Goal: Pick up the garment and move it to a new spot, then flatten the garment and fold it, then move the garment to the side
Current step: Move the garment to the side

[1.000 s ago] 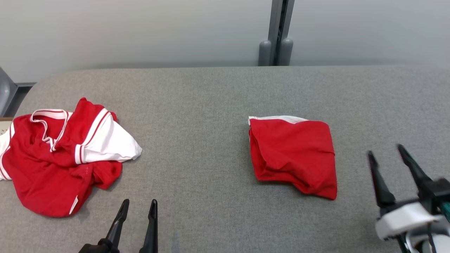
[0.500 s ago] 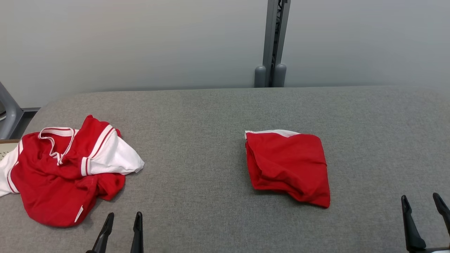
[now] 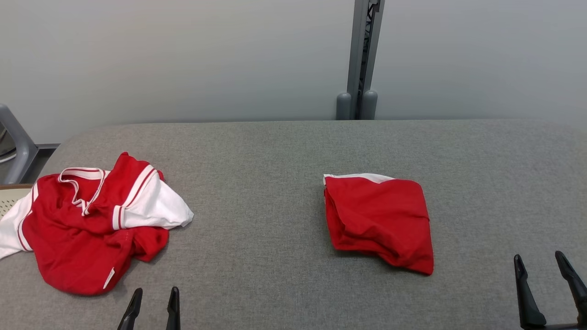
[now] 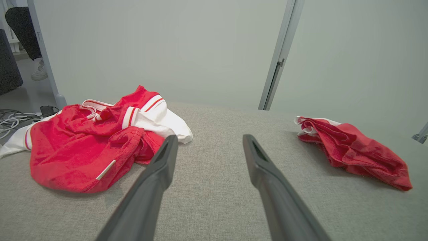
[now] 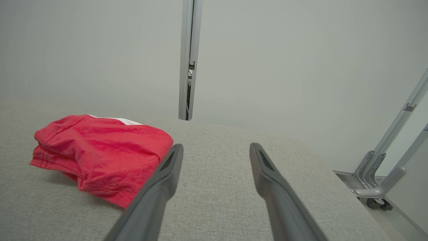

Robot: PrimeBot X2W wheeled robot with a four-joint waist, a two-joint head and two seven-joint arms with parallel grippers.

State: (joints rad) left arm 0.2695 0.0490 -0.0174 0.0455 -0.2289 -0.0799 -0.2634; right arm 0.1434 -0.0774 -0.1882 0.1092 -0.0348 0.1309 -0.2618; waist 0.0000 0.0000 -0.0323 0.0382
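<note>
Two red garments are seen on the grey table [image 3: 275, 156]: a crumpled jersey [image 3: 87, 229] at the left, with part of it hanging over the table's left edge, and a folded garment [image 3: 380, 220] right of the middle, well apart from it. The folded garment is judged to be still in work, so it is taken as the piece to be handled now, though this cannot be settled from the pictures alone. The left gripper [image 3: 156, 290] is held low near the jersey's near edge, its fingers spread apart and nothing between them. The right gripper [image 3: 538, 255] is likewise held spread and empty, to the right of the folded garment and touching neither piece. The jersey is judged to be light, thin and limp. It can be expected to sag and drape when lifted, and its smooth knit may slip from a shallow pinch. Since layers are bunched over one another, a grasp in the middle of the heap is likely to gather several at once. A firmer hold is offered by the banded collar [image 3: 80, 176] or the striped cuff of the white sleeve [image 3: 156, 213], where the cloth is doubled. One layer should be pinched deeply there, and the red hem by the small label [image 3: 109, 277] is nearest the left gripper.
</note>
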